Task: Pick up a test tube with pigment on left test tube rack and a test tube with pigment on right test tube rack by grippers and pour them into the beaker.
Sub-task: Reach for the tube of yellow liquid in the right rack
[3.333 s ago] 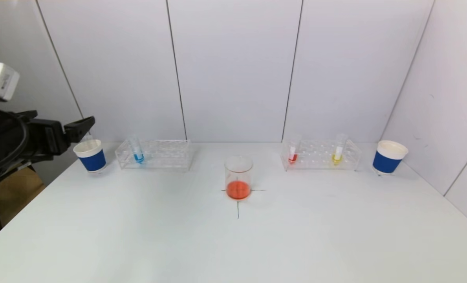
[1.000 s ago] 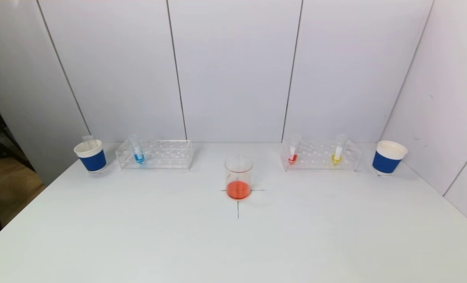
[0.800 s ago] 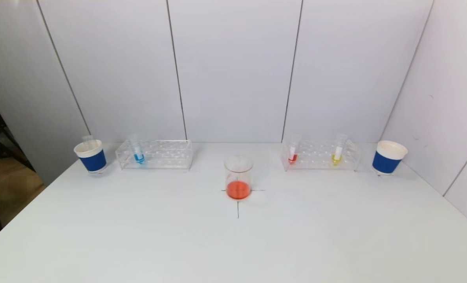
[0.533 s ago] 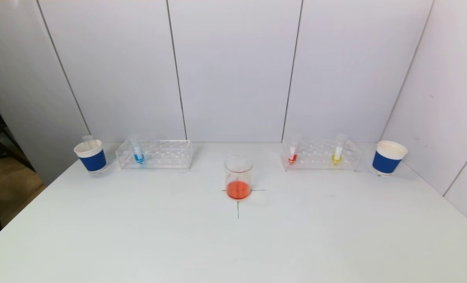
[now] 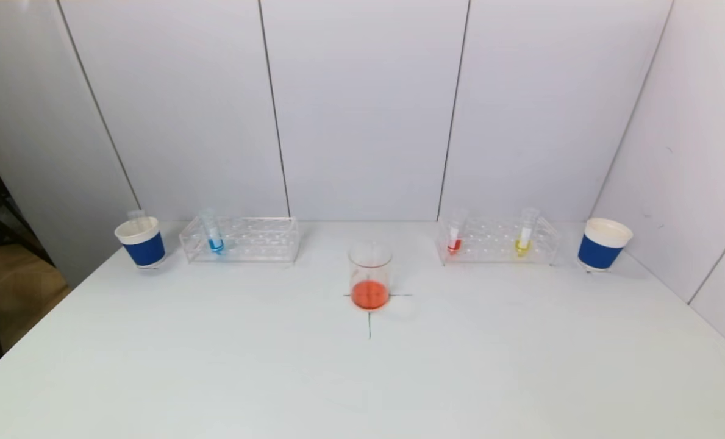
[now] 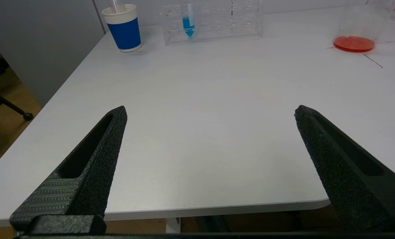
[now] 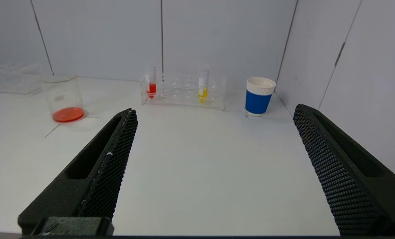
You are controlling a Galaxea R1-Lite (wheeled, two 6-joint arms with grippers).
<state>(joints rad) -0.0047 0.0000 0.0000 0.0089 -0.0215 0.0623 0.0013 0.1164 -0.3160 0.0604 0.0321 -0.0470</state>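
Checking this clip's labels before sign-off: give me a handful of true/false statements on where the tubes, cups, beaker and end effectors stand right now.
1. The beaker holds orange-red liquid. True.
2. The left rack holds two coloured tubes. False: only the blue tube stands in it.
3. The right rack holds a red tube and a yellow tube. True.
4. The left end effector grips the blue tube. False: it is open and empty, near the table's front edge.
5. The right end effector is open, holding nothing. True.
6. The right cup lies tipped over. False: it stands upright beside the right rack.
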